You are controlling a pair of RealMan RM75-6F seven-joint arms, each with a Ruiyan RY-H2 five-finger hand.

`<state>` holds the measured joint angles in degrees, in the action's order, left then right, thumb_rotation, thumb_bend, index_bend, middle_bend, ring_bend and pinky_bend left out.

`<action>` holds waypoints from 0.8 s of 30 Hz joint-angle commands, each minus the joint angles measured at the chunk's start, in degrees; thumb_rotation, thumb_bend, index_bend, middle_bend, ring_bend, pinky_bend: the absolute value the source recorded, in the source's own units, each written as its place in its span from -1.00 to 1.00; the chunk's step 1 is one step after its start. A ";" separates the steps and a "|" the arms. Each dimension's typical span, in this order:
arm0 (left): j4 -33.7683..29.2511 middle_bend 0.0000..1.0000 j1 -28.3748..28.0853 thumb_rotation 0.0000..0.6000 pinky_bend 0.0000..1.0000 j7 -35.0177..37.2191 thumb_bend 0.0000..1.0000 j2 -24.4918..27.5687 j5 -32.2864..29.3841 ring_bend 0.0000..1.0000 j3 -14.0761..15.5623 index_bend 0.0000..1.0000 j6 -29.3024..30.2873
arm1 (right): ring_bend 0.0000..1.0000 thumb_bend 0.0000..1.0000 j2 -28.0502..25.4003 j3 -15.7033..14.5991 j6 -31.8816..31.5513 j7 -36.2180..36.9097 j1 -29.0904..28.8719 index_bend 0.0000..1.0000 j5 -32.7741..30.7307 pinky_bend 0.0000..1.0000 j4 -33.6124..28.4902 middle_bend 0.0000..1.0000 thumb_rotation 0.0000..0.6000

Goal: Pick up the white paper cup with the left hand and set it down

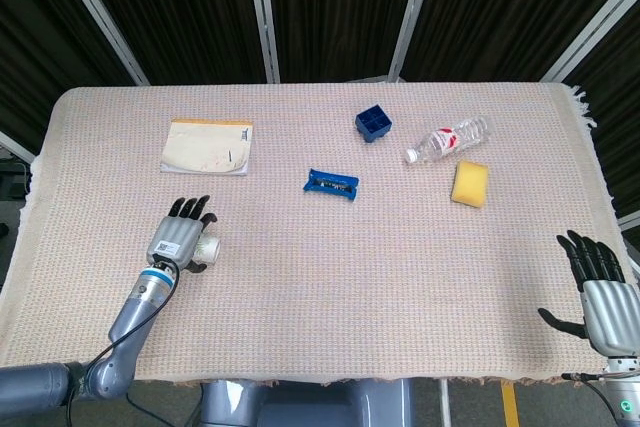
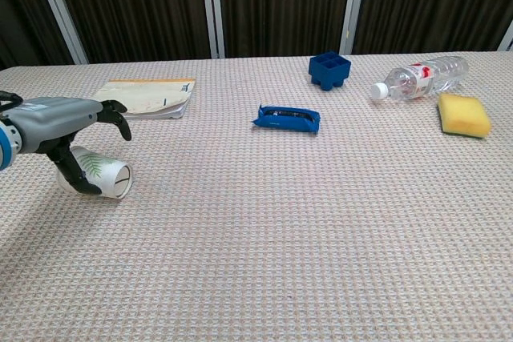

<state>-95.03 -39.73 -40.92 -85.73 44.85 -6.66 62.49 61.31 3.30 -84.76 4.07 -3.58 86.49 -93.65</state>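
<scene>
The white paper cup (image 1: 209, 247) (image 2: 100, 175), printed with a green leaf, lies on its side on the woven tablecloth near the front left, mouth facing right. My left hand (image 1: 178, 239) (image 2: 60, 118) hovers right over it with fingers stretched out and apart, not wrapped around it. The thumb reaches down across the cup's near side; I cannot tell if it touches. My right hand (image 1: 600, 292) hovers open beyond the table's front right corner, fingers spread, holding nothing; only the head view shows it.
A notebook (image 1: 208, 147) (image 2: 144, 96) lies behind the cup. A flat blue packet (image 1: 332, 184) (image 2: 288, 118) sits mid-table, with a blue box (image 1: 373, 124) (image 2: 329, 68), a plastic bottle (image 1: 448, 139) (image 2: 417, 78) on its side and a yellow sponge (image 1: 470, 183) (image 2: 463, 114) at the back right.
</scene>
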 commanded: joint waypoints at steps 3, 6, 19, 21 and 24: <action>0.42 -1.00 -2.29 1.00 -1.00 -6.73 -0.88 -2.74 -3.70 -1.00 0.47 -0.46 3.43 | -1.00 -1.00 -0.04 0.01 0.08 0.24 -0.02 -1.00 -0.06 -1.00 0.10 -1.00 1.00; 1.63 -1.00 -2.92 1.00 -1.00 -10.25 -0.88 -3.87 -3.50 -1.00 1.45 -0.45 5.46 | -1.00 -1.00 -0.02 -0.01 0.10 0.34 -0.08 -1.00 0.08 -1.00 0.15 -1.00 1.00; 4.91 -1.00 -3.17 1.00 -1.00 -13.37 -0.88 -7.30 -3.14 -1.00 2.68 -0.08 7.20 | -1.00 -1.00 0.21 -0.15 0.49 0.05 -0.41 -1.00 0.40 -1.00 0.14 -1.00 1.00; 5.18 -1.00 -3.01 1.00 -1.00 -12.78 -0.88 -7.50 -2.67 -1.00 2.67 -0.07 7.13 | -1.00 -1.00 0.12 -0.01 0.54 0.16 -0.51 -1.00 0.32 -1.00 0.13 -1.00 1.00; 5.10 -1.00 -2.53 1.00 -1.00 -10.63 -0.88 -7.36 -1.14 -1.00 2.23 -0.06 7.31 | -1.00 -1.00 0.04 -0.02 0.71 0.24 -0.57 -1.00 0.22 -1.00 0.13 -1.00 1.00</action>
<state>-89.91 -42.55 -52.57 -93.15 42.92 -4.18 69.70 61.36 3.29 -84.07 4.30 -4.14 86.72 -93.53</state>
